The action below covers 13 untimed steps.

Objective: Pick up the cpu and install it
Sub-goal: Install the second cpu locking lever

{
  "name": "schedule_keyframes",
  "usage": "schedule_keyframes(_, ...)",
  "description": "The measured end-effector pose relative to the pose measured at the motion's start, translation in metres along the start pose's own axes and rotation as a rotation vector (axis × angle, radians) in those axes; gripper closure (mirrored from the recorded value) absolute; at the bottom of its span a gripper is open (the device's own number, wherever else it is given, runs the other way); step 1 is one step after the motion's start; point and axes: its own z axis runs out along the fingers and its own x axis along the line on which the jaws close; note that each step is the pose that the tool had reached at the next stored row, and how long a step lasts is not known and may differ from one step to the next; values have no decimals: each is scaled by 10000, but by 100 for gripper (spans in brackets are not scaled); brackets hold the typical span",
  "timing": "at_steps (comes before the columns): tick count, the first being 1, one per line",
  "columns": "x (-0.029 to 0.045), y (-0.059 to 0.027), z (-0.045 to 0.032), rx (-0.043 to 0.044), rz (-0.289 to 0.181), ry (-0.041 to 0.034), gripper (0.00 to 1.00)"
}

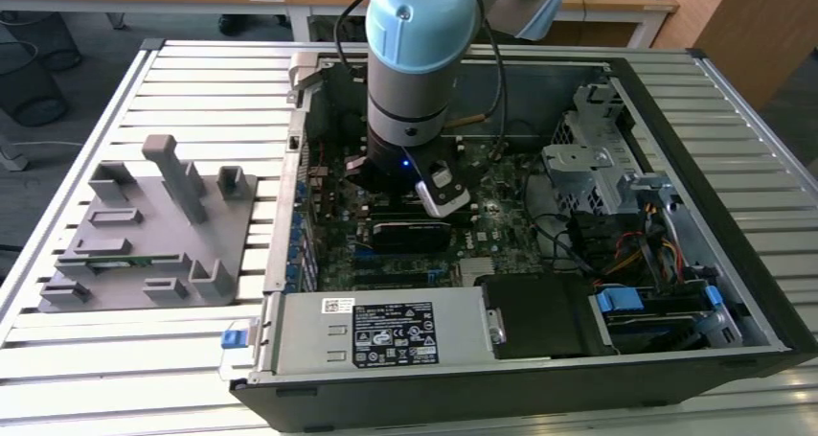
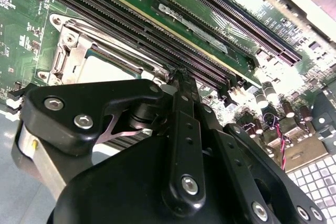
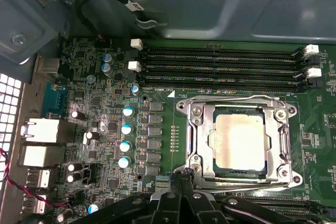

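Observation:
The cpu point(image 3: 239, 140), silvery-topped, lies flat inside the square metal socket frame point(image 3: 194, 129) on the green motherboard. The second wrist view also catches part of the cpu point(image 2: 102, 69) within the socket frame point(image 2: 65, 51). My gripper point(image 3: 181, 177) is shut with nothing between its fingers, and its tips sit right at the frame's edge, beside the cpu. In the second wrist view the gripper point(image 2: 176, 74) has its black fingers pressed together next to the socket. In the exterior view the arm point(image 1: 409, 72) reaches straight down into the open computer case point(image 1: 715, 263).
Black memory slots point(image 3: 220, 66) run alongside the socket. Capacitors point(image 3: 126, 129) and rear ports point(image 3: 42, 129) crowd the board. A grey fixture point(image 1: 141, 235) with a green memory stick point(image 1: 122, 261) stands at the exterior view's left. A power supply point(image 1: 371, 331) and drive cage point(image 1: 601, 168) line the case.

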Motion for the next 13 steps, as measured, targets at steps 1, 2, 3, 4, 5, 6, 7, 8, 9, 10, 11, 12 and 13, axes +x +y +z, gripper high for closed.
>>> schedule_keyframes(1,0,0,1,-3,0,0,89)
schedule_keyframes(2,0,0,2,-5,1,0,89)
schedule_keyframes(3,0,-1,2,-12,1,0,89)
schedule_keyframes(4,1,-1,3,-19,1,0,89)
schedule_keyframes(5,1,-1,3,-28,0,0,89)
schedule_keyframes(6,1,-1,3,-37,-1,0,89)
schedule_keyframes(7,1,-1,4,-41,-1,-1,89)
schedule_keyframes(8,1,-1,4,-44,-2,-2,89)
schedule_keyframes(9,3,0,1,-45,-2,-2,89)
schedule_keyframes(10,4,1,-4,-43,-2,-1,89)
schedule_keyframes(11,4,2,-10,-43,-1,-1,89)
schedule_keyframes(12,5,4,-16,-43,-1,-1,89)
schedule_keyframes(13,5,5,-23,-43,-1,-1,89)
